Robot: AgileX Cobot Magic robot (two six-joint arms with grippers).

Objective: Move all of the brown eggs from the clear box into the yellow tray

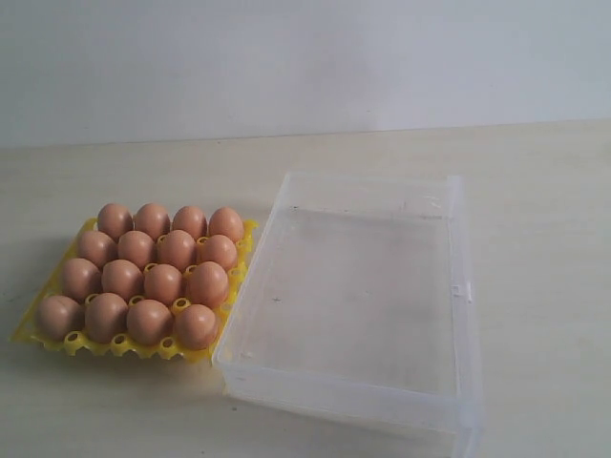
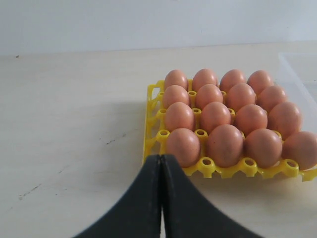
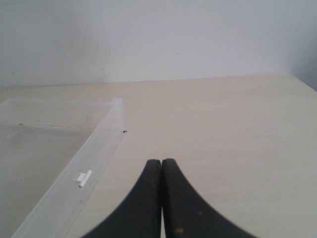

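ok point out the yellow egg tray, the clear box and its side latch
bright yellow plastic egg tray [image 2: 223, 171], left wrist view, outer rim
large clear plastic box [image 1: 344, 396], exterior view, wall nearest camera
small side latch [image 3: 83, 178], right wrist view, its middle

The left gripper [image 2: 161, 157] is pressing its two black fingers [image 2: 133, 208] flat together, tips meeting along a thin straight seam and tapering to one blunt point. The right gripper [image 3: 161, 162] is sitting the same way, its curved dark fingers [image 3: 190, 208] closed tight against each other, clamping on nothing
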